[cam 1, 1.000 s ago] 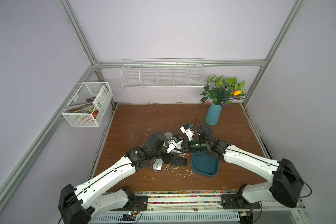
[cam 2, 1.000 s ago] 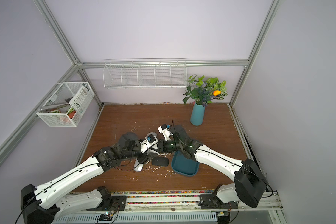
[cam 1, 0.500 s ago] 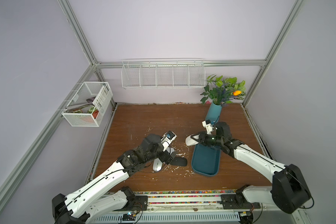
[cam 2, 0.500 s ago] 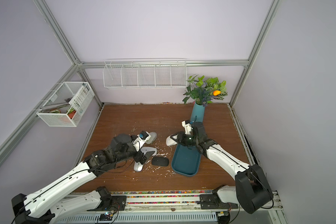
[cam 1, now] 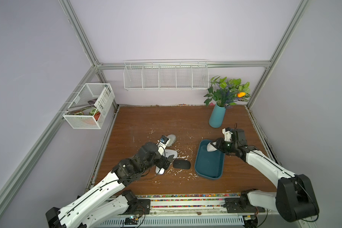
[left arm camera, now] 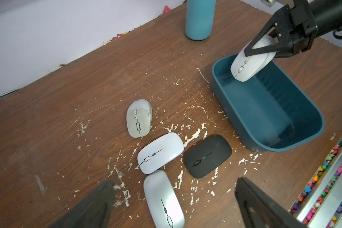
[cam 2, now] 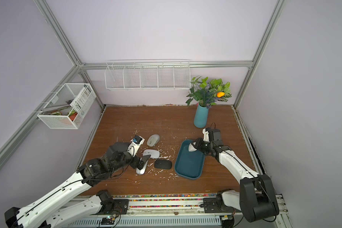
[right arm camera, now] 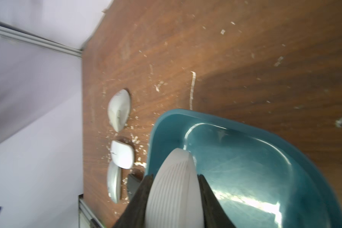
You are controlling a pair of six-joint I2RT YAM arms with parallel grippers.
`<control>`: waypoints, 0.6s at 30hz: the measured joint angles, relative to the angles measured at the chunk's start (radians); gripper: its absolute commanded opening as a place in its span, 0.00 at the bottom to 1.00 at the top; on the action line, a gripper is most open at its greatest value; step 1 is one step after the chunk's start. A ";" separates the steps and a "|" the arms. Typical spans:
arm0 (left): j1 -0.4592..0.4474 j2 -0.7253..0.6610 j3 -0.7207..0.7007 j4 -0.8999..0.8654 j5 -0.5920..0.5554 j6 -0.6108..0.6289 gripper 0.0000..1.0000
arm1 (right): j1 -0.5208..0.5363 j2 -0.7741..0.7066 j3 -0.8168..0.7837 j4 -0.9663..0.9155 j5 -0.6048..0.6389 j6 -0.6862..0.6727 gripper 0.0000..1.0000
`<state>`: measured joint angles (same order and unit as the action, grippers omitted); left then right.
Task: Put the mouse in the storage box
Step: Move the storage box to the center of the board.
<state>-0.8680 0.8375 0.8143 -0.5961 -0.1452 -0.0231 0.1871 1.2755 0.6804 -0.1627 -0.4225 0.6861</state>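
My right gripper is shut on a white mouse, gripping its two sides. The mouse hangs nose-down just over the far end of the dark teal storage box, whose floor holds nothing else. My left gripper is open and holds nothing. It hovers over a silver mouse on the table, to the left of the box. In both top views the left gripper partly hides that silver mouse.
Three more mice lie left of the box: a grey one, a flat white one and a black one. A teal vase with plants stands behind the box. White wire baskets hang on the back and left walls.
The two grippers were together at the table's middle. The left gripper has opened and drawn back to the left. The right gripper has carried the white mouse right, over the box.
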 measured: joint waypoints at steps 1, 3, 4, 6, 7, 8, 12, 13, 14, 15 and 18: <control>0.000 0.000 -0.002 -0.001 -0.005 -0.001 1.00 | -0.001 0.013 0.005 -0.017 0.011 -0.013 0.21; 0.000 0.000 -0.003 0.000 -0.015 -0.003 1.00 | -0.005 0.046 0.019 -0.055 0.037 -0.040 0.21; 0.000 0.000 -0.003 0.000 -0.017 -0.003 1.00 | -0.007 0.056 0.024 -0.068 0.050 -0.051 0.21; 0.000 0.000 -0.003 0.000 -0.021 -0.003 1.00 | -0.012 0.072 0.035 -0.100 0.079 -0.073 0.21; 0.000 0.001 -0.003 0.000 -0.023 -0.003 1.00 | -0.013 0.077 0.041 -0.116 0.097 -0.083 0.21; 0.000 0.002 -0.003 0.000 -0.024 -0.003 1.00 | -0.015 0.080 0.050 -0.133 0.120 -0.096 0.21; 0.000 0.007 -0.003 0.002 -0.027 -0.003 1.00 | -0.017 0.089 0.094 -0.194 0.223 -0.144 0.21; 0.000 0.008 -0.004 0.004 -0.027 -0.003 1.00 | -0.018 0.093 0.109 -0.211 0.251 -0.155 0.21; 0.000 0.010 -0.005 0.007 -0.027 -0.003 1.00 | -0.018 0.101 0.127 -0.228 0.280 -0.166 0.21; 0.000 0.012 -0.006 0.008 -0.027 -0.003 1.00 | -0.018 0.110 0.146 -0.244 0.315 -0.180 0.21; 0.000 0.022 -0.008 0.008 -0.027 -0.003 1.00 | -0.018 0.139 0.195 -0.291 0.406 -0.215 0.21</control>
<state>-0.8680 0.8597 0.8066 -0.5877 -0.1722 -0.0265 0.1696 1.4147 0.8749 -0.4538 -0.0162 0.4709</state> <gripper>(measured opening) 0.998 0.345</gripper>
